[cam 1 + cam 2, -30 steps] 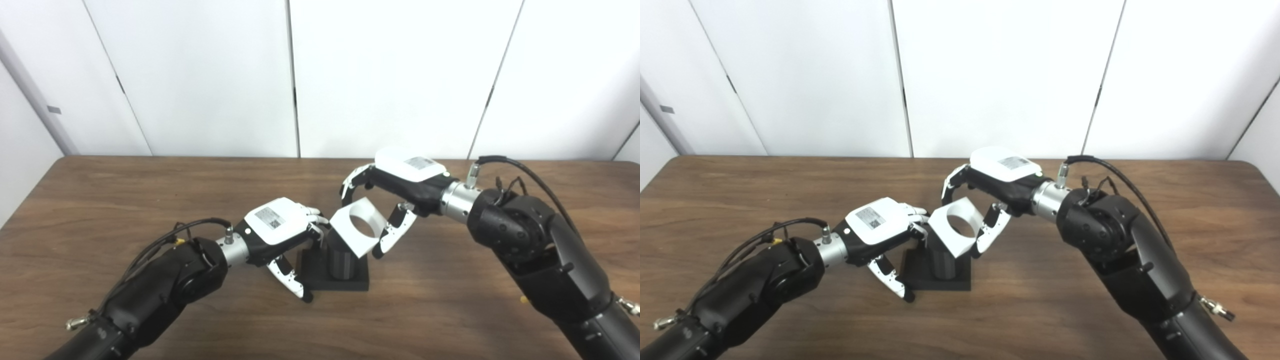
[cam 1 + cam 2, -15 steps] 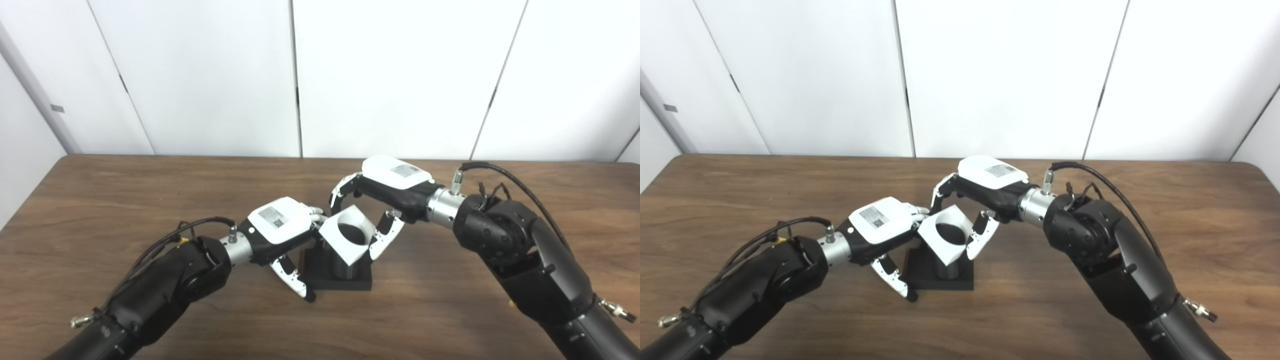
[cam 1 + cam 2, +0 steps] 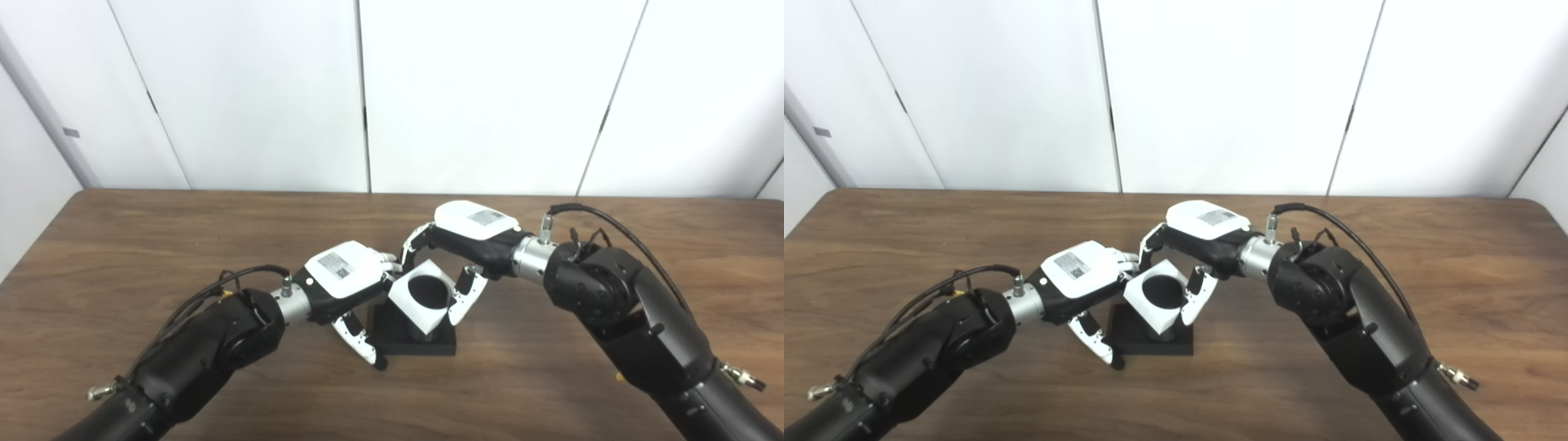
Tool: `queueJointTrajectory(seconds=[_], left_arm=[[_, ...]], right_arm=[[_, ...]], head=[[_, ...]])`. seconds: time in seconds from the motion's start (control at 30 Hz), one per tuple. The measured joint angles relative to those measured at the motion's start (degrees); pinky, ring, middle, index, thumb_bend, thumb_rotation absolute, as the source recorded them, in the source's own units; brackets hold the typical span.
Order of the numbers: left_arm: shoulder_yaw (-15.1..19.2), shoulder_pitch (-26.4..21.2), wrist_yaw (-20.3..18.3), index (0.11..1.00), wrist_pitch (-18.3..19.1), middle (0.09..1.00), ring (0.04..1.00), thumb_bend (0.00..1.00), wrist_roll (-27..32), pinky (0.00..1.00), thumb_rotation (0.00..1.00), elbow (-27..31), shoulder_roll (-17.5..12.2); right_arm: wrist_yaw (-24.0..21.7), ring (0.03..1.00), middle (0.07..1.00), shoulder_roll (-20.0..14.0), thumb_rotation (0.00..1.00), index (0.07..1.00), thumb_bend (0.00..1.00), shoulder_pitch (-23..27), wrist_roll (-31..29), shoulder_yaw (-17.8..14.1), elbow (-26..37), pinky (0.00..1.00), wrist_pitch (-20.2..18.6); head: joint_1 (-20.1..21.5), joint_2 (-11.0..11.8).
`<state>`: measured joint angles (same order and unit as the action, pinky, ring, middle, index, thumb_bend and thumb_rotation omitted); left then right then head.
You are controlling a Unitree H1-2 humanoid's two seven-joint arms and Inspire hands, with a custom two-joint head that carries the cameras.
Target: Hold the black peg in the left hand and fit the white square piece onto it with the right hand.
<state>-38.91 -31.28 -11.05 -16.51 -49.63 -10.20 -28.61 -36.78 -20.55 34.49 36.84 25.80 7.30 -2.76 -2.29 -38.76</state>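
Black peg (image 3: 420,334) stands upright on its square black base at frame center, lower middle of the brown wooden table (image 3: 122,245); only a short stretch of the post shows under the white piece. Table fills the lower half of frame, white wall panels (image 3: 490,92) fill the upper half. Right hand (image 3: 460,245), coming in from lower right, grasps the white square piece (image 3: 421,296), fingers on its far corner and thumb on its right edge. Piece is tilted, round hole showing dark, sitting over the peg top. Left hand (image 3: 343,286), from lower left, is part open at the peg's left side, thumb reaching down to the base's near-left corner; exact contact with the post is hidden.
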Motion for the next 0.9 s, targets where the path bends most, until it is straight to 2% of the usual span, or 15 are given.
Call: queueJointTrajectory(seconds=[0.17, 0.3, 0.4, 0.43, 0.47, 0.53, 0.6, 0.9], left_arm=[[-0.08, -0.06, -0.14, 0.495, -0.01, 0.871, 0.897, 0.52, -0.09, 0.84, 0.09, 0.09, 0.0], [-0.1, -0.12, -0.29, 0.495, 0.01, 0.874, 0.9, 0.52, -0.1, 0.83, 0.09, 0.19, 0.06], [-0.1, -0.13, -0.4, 0.495, 0.0, 0.874, 0.901, 0.52, -0.1, 0.84, 0.09, 0.19, 0.09], [-0.1, -0.13, -0.42, 0.495, 0.0, 0.873, 0.897, 0.52, -0.1, 0.83, 0.09, 0.19, 0.1], [-0.1, -0.13, -0.41, 0.495, 0.0, 0.873, 0.896, 0.52, -0.11, 0.83, 0.09, 0.18, 0.13], [-0.09, -0.12, -0.41, 0.495, 0.01, 0.873, 0.896, 0.52, -0.11, 0.83, 0.09, 0.18, 0.17], [-0.1, -0.14, -0.41, 0.495, 0.02, 0.876, 0.9, 0.52, -0.11, 0.84, 0.09, 0.18, 0.17], [-0.09, -0.11, -0.41, 0.495, 0.05, 0.871, 0.895, 0.52, -0.11, 0.84, 0.09, 0.19, 0.17]], right_arm=[[-2.25, 0.812, 0.761, -0.05, 0.14, 0.479, 0.52, 1.66, 2.44, 2.89, -0.7, 0.78, 0.27], [-5.07, 0.813, 0.759, -0.09, 0.14, 0.48, 0.52, 2.65, 3.83, 5.43, -1.88, 0.79, 0.29], [-6.6, 0.807, 0.775, -0.12, 0.16, 0.492, 0.52, 3.29, 4.59, 5.87, -1.8, 0.78, 0.26], [-7.23, 0.805, 0.783, -0.16, 0.29, 0.597, 0.71, 3.69, 4.69, 5.99, -1.78, 0.77, 0.22], [-7.87, 0.805, 0.789, -0.16, 0.38, 0.673, 0.84, 3.92, 4.7, 6.0, -1.73, 0.77, 0.19], [-8.26, 0.802, 0.793, -0.16, 0.43, 0.726, 0.92, 3.97, 4.75, 5.92, -1.67, 0.76, 0.12], [-8.37, 0.801, 0.798, -0.17, 0.43, 0.745, 0.95, 3.84, 4.59, 5.69, -1.6, 0.76, 0.02], [-8.36, 0.805, 0.803, -0.15, 0.37, 0.747, 0.94, 2.84, 4.53, 4.73, -1.34, 0.75, -0.06]], head=[[0.0, -0.26], [-0.18, -0.44], [-0.26, -0.35], [-0.26, -0.35], [-0.26, -0.35], [-0.18, -0.44], [-0.26, -0.53], [-0.18, -0.79]])
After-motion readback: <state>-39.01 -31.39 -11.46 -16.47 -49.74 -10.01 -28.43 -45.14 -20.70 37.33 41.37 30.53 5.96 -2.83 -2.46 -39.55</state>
